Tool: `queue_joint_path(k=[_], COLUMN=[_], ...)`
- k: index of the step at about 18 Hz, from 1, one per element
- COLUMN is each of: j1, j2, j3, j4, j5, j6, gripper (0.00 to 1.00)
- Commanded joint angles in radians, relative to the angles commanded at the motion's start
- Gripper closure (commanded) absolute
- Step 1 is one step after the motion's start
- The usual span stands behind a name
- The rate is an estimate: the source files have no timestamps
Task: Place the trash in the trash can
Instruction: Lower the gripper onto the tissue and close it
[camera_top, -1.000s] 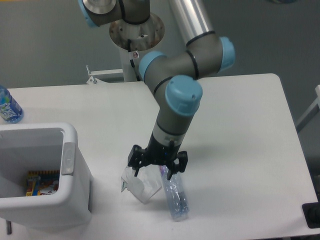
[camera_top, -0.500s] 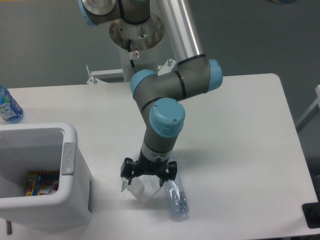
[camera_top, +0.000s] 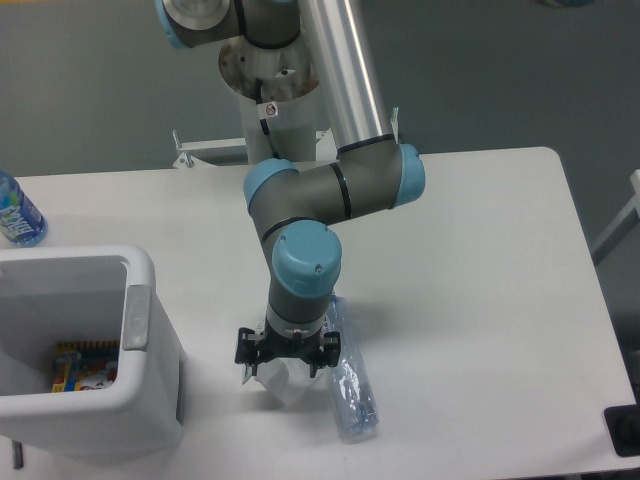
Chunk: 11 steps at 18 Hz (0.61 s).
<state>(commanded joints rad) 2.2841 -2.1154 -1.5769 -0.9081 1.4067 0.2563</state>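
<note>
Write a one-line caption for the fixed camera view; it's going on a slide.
UR5e end effector lowered over the crumpled wrapper, beside the crushed bottle, with the white trash can to its left.

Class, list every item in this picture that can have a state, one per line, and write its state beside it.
Crumpled white paper wrapper: on the table, under the gripper, partly hidden.
Crushed clear plastic bottle: lying flat on the table, right of the wrapper.
White rectangular plastic trash can: upright, open-topped, colourful packaging inside.
Blue-tinted water bottle: at the table's left edge, partly cropped.
Two-finger gripper: lowered over the wrapper, jaws open.
</note>
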Motion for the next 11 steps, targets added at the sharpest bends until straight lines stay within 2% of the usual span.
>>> queue_joint_path(k=[3,4,11], j1=[-0.002,-0.002,-0.002], j2=[0.002,0.002,0.003], j3=[-0.002,-0.002,0.009], j4=[-0.002,-0.002,-0.002], j5=[0.002,0.002,-0.003], j6=[-0.003,-0.003,-0.003], gripper=[0.94,1.0,1.0])
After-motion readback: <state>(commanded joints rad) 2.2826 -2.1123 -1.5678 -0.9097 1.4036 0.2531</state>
